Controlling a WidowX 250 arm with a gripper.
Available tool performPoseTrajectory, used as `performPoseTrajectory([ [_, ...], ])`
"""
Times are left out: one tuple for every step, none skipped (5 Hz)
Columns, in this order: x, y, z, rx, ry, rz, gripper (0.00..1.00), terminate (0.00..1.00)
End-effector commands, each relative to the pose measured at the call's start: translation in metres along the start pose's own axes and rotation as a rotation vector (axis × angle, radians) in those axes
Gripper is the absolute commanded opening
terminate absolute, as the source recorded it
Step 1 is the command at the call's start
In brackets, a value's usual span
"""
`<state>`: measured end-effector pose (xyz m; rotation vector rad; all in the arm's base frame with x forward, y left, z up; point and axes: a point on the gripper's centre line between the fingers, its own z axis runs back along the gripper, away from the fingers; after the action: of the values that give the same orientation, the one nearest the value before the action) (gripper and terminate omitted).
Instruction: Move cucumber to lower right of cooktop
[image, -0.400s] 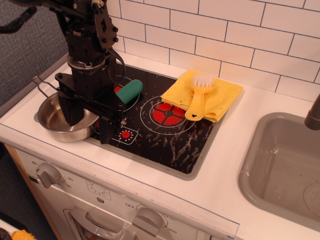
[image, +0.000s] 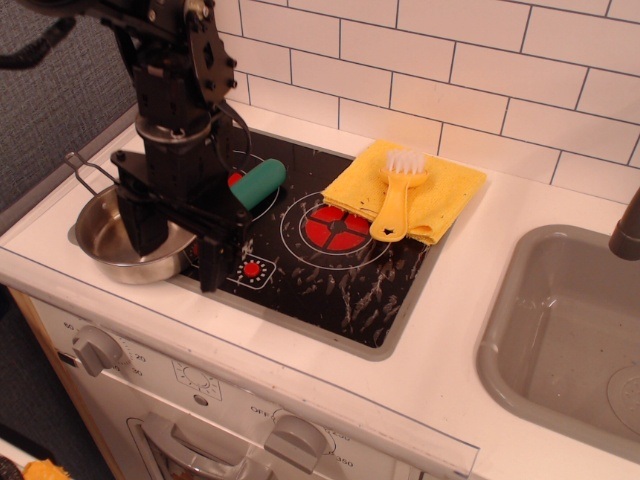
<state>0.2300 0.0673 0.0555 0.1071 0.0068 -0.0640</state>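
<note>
The smooth teal-green plastic cucumber (image: 258, 184), a short cylinder with rounded ends, lies tilted on the left burner of the glossy black grey-rimmed cooktop (image: 340, 285), partly hidden by the arm. The black gripper (image: 178, 235) hangs upright over the cooktop's left edge, just in front of the cucumber, its two fingers spread apart and empty, one above the steel bowl (image: 95, 230)

pincer (image: 178, 243) hides the cooktop's (image: 340, 285) left burner.

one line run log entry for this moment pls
gripper: open, empty, over left cooktop edge | cucumber: on left burner, not grasped | lower right corner: free | status: move not begun
</note>
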Motion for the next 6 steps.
performPoseTrajectory([
  [0.048,0.021,0.024,-0.003,-0.063,0.017,1.0,0.0],
  [0.078,0.03,0.025,-0.004,-0.095,0.004,1.0,0.0],
  [0.097,0.037,0.007,0.001,-0.076,-0.004,1.0,0.0],
  [0.109,0.041,-0.016,-0.007,-0.044,-0.001,1.0,0.0],
  [0.119,0.044,-0.032,-0.013,-0.037,0.019,1.0,0.0],
  [0.119,0.046,-0.043,-0.03,-0.045,0.039,0.0,0.0],
])
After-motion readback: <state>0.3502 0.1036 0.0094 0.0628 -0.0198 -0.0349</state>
